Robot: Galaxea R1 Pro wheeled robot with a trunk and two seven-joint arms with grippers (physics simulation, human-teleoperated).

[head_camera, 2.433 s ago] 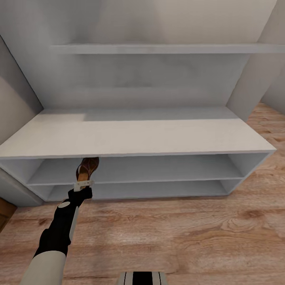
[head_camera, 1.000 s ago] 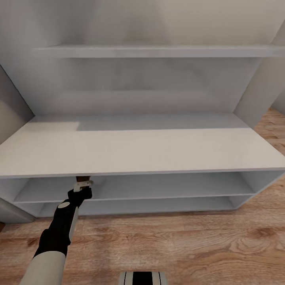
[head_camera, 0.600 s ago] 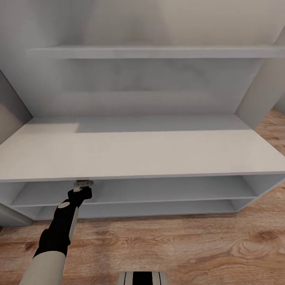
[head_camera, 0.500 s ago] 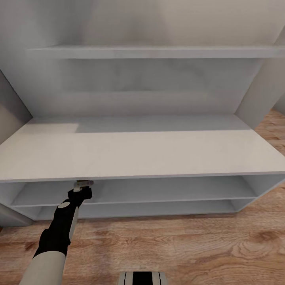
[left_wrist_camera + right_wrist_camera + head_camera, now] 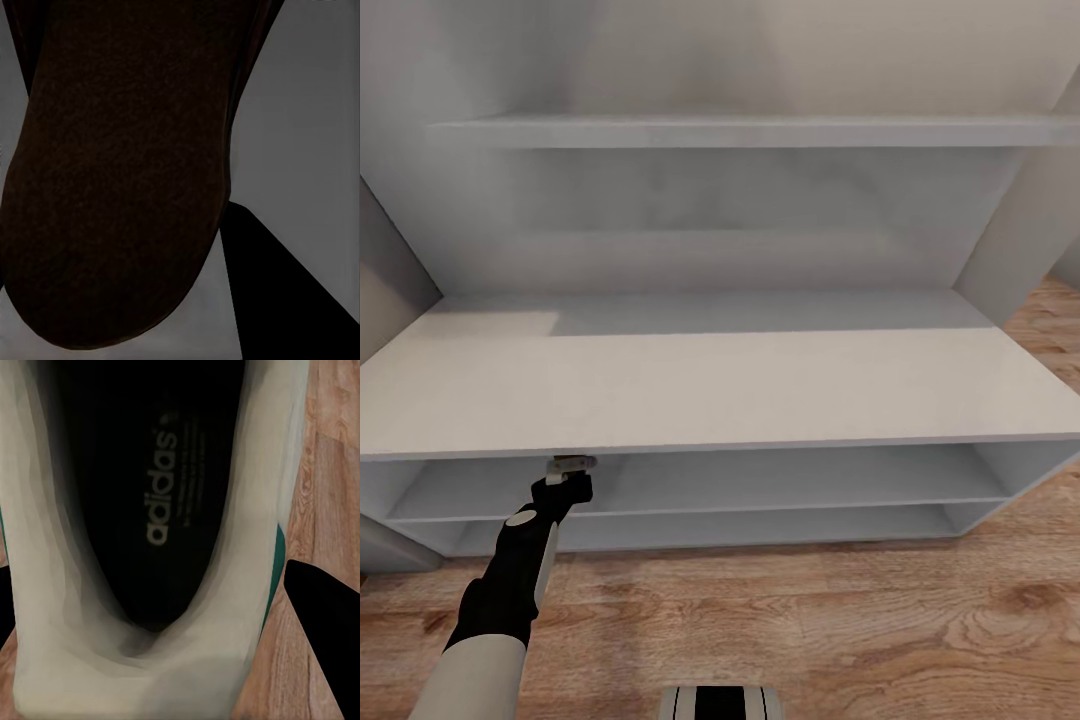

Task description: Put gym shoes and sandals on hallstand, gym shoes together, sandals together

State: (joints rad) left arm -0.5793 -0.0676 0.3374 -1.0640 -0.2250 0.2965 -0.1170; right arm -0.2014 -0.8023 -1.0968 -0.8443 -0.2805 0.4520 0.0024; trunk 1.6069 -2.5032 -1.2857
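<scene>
left pincer (image 5: pixel 570 463) gripping sandal (image 5: pixel 112 172), under hallstand (image 5: pixel 710 390) top

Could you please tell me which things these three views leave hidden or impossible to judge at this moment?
- Left gripper, head view: its fingertips and load lie under the hallstand top board.
- Sandal, left wrist view: a dark mass cut by the frame; whether it touches a shelf cannot be told.
- Gym shoe, right wrist view: toe cut off; heel opening hides the grip.
- Right gripper: open or shut cannot be told.
- The other two shoes: whereabouts unknown.
</scene>
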